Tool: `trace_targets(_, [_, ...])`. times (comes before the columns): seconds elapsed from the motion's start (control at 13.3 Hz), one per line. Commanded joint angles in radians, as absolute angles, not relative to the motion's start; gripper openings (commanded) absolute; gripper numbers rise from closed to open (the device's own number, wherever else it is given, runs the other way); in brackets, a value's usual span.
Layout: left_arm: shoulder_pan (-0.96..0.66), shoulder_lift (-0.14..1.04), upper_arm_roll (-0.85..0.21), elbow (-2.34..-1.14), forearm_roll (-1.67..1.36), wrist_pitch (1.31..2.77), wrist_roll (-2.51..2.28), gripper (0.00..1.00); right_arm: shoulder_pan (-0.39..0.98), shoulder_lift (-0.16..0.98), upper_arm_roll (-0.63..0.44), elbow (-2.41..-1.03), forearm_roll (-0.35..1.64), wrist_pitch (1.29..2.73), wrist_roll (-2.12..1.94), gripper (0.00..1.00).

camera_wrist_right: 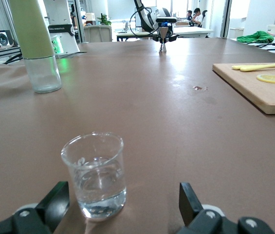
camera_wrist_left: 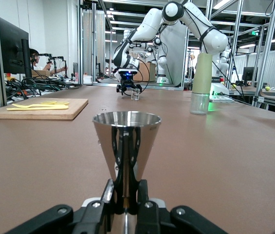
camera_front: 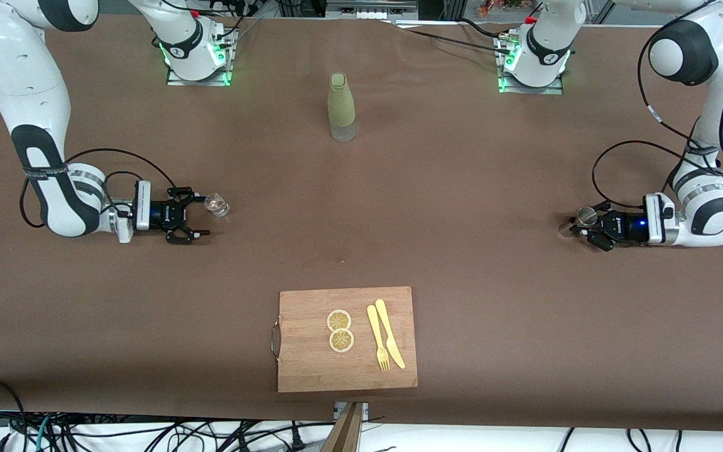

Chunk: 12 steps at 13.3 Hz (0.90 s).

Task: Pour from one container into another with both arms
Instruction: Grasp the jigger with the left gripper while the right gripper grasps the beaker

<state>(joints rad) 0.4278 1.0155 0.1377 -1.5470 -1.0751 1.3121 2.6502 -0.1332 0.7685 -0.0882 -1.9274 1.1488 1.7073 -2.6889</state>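
A shiny metal cone-shaped cup point(camera_front: 585, 216) point(camera_wrist_left: 126, 139) stands upright at the left arm's end of the table. My left gripper point(camera_front: 589, 230) point(camera_wrist_left: 127, 195) is shut on its narrow waist, low over the table. A small clear glass point(camera_front: 217, 204) point(camera_wrist_right: 96, 175) with a little water stands at the right arm's end. My right gripper point(camera_front: 202, 215) point(camera_wrist_right: 122, 202) is open and low at the table. The glass sits just ahead of its fingertips point(camera_wrist_right: 54, 200), close to one and untouched.
A tall pale-green bottle point(camera_front: 342, 107) point(camera_wrist_left: 201, 83) point(camera_wrist_right: 32, 44) with a clear base stands mid-table near the arm bases. A wooden cutting board point(camera_front: 311, 358) lies at the table's edge nearest the front camera. It carries two lemon slices point(camera_front: 340, 330), a yellow fork point(camera_front: 377, 342) and a knife point(camera_front: 390, 333).
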Motion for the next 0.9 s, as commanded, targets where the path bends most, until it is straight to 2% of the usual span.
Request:
trace_targets(0.0, [0.417,1.020,0.146,-1.566,-1.089,1.331,2.701,0.00,-0.129,0.746,-0.087,-1.988,1.170,1.724,-2.738,1.00])
trace_targets(0.53, [0.413,1.020,0.141,-1.563,-1.083,1.359,2.689,0.00,-0.106,0.738,-0.087,-2.036,1.170,1.724,-2.763,1.00])
trace_targets(0.83, [0.367,1.011,0.085,-1.554,-1.089,1.361,2.610,0.00,-0.092,0.736,-0.087,-2.034,1.189,1.724,-2.766,1.00])
